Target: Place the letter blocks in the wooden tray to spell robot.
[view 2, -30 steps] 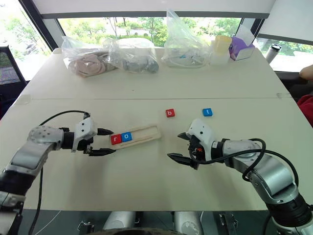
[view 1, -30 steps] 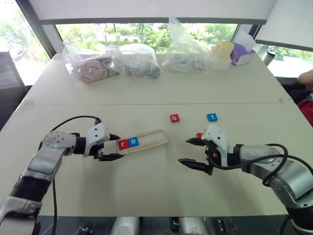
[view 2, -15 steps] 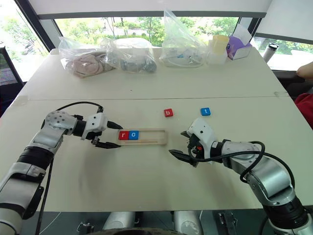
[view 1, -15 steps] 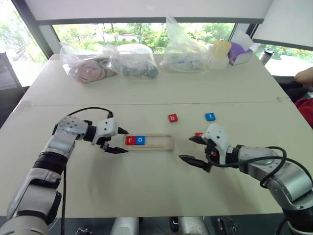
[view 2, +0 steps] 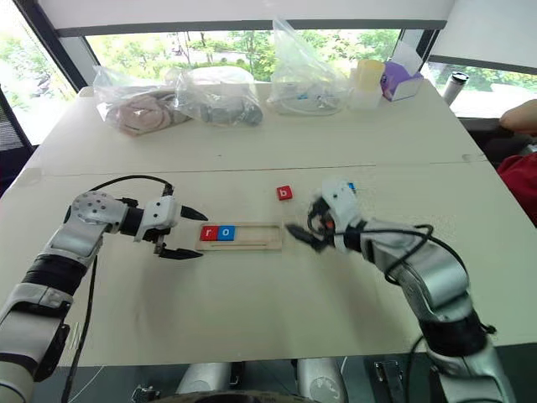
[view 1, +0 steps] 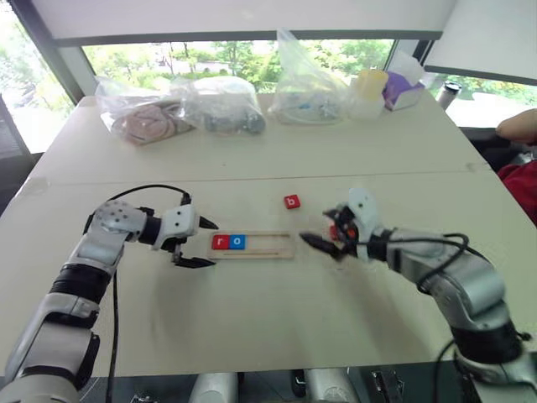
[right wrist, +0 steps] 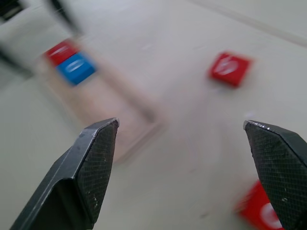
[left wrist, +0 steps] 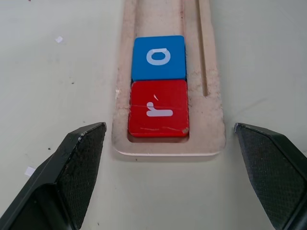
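With r and o seated at the tray (view 1: 277, 244) end just ahead of the wide, empty left tool (view 1: 200, 243), the wide, empty right tool (view 1: 323, 237) should straddle the b block (view 1: 292, 201) just beyond it squarely before closing.

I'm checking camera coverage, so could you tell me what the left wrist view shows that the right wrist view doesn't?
The left wrist view alone makes the white letters legible on the red r block and blue o block, seated at the wooden tray's rounded end. The right wrist view alone shows two loose red blocks on the table. Both show the tray holding a red and a blue block.
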